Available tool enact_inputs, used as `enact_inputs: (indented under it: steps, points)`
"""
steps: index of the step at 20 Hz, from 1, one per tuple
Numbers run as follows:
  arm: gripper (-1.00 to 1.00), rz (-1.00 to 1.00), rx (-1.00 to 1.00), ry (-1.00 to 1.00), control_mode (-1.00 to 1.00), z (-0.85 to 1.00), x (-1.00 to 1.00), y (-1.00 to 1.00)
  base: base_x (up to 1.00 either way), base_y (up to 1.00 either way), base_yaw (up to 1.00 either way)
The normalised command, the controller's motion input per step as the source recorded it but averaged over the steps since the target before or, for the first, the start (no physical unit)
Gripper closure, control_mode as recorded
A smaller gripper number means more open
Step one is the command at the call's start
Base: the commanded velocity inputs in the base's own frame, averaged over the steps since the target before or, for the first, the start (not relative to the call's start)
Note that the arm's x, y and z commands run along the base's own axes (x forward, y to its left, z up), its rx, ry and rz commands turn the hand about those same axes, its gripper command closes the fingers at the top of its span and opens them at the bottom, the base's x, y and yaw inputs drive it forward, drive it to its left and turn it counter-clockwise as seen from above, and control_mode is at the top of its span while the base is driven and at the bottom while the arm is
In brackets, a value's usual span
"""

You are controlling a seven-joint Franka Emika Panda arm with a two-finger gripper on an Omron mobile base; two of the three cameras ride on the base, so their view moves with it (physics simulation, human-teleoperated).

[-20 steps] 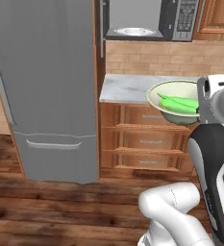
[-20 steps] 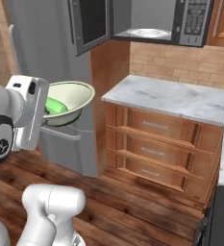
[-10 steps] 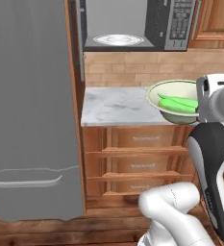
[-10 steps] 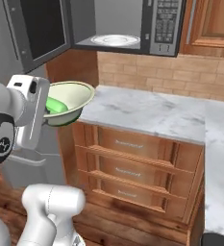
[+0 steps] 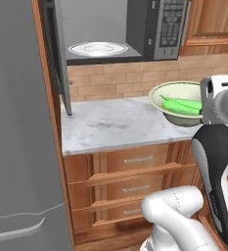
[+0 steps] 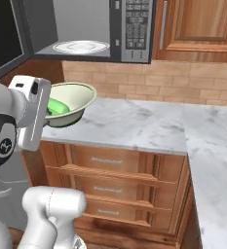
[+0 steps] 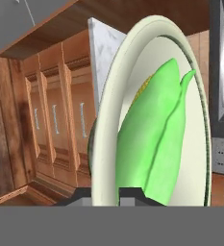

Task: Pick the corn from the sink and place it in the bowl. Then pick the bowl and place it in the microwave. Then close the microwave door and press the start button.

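Note:
My gripper (image 7: 105, 196) is shut on the near rim of the pale greenish-white bowl (image 5: 170, 99), holding it in the air above the marble counter's right part. The bright green corn (image 5: 182, 104) lies inside the bowl (image 6: 75, 98); the hand view shows the corn (image 7: 155, 140) close up against the bowl's inner wall (image 7: 107, 115). Up and to the left, the microwave (image 5: 135, 29) stands open with a white turntable plate (image 5: 97, 48) inside. The microwave door (image 5: 58, 54) is swung out to the left, and its black keypad (image 5: 171, 23) is on the right. The sink is out of view.
A tall grey fridge (image 5: 15, 127) fills the left. A marble counter (image 5: 118, 123) over wooden drawers (image 5: 135, 171) lies under the microwave. A wooden wall cabinet (image 6: 198, 24) hangs right of the microwave, and the counter (image 6: 202, 146) turns a corner at right.
The whole picture has shifted: the base has driven closer to the counter and microwave, which now loom larger. The bowl with the corn stays in my gripper in the same pose.

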Motion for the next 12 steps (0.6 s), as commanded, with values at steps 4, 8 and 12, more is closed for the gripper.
enact_inputs:
  steps: [4, 8, 12]
  points:
    - [1.00, 0.00, 0.00, 0.00, 1.00, 0.00, 0.00, 0.00, 0.24, 0.49, -0.12]
    - [1.00, 0.00, 0.00, 0.00, 1.00, 0.00, 0.00, 0.00, 0.51, 0.42, 0.00]
    - [1.00, 0.00, 0.00, 0.00, 1.00, 0.00, 0.00, 0.00, 0.76, 0.19, 0.00]
